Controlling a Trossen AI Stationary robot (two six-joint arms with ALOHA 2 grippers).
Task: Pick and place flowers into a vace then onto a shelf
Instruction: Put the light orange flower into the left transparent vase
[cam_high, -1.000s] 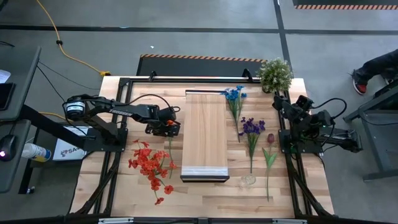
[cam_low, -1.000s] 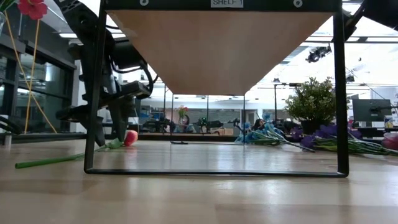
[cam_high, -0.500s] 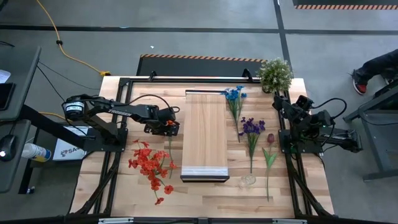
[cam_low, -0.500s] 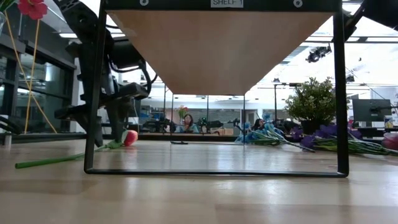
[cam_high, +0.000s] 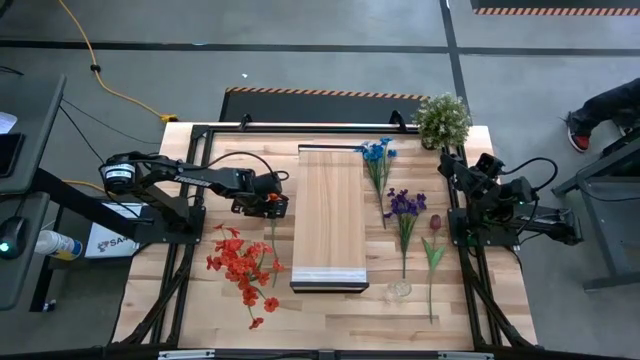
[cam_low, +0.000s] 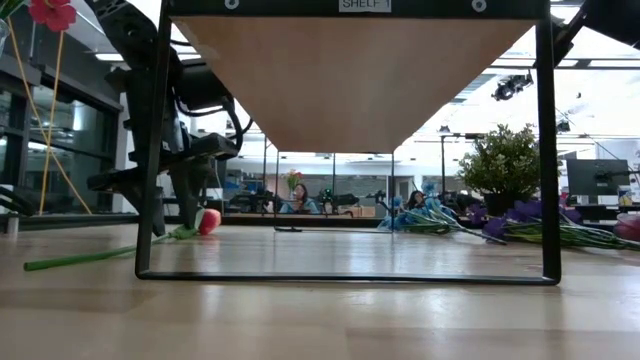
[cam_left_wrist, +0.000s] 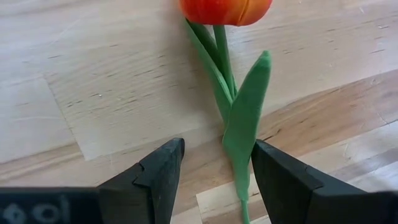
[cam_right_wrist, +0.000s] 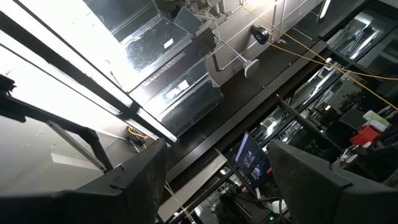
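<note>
Between the spread fingers of the left end effector lies the thin green stem of an artificial orange-red tulip, its head just ahead of the fingertips and one long green leaf reaching back into the gap. Neither finger touches the stem; both stand low over the pale slatted wooden table, and nothing is pinched. From above, this end effector sits just beside the long edge of the raised light-wood plank shelf, which carries a pale strip at its near end. Just to the near side and slightly to the outer side of the end effector lies a bunch of red-headed flowers flat on the table. Across the shelf from it lie a blue-headed flower, a purple one and a dark-red one, with a small clear glass vase at the foot of their stems. A bushy green potted plant stands at the far corner. The right end effector waits at the table's edge near that plant, its fingers spread and holding nothing, its wrist camera facing the ceiling.
</note>
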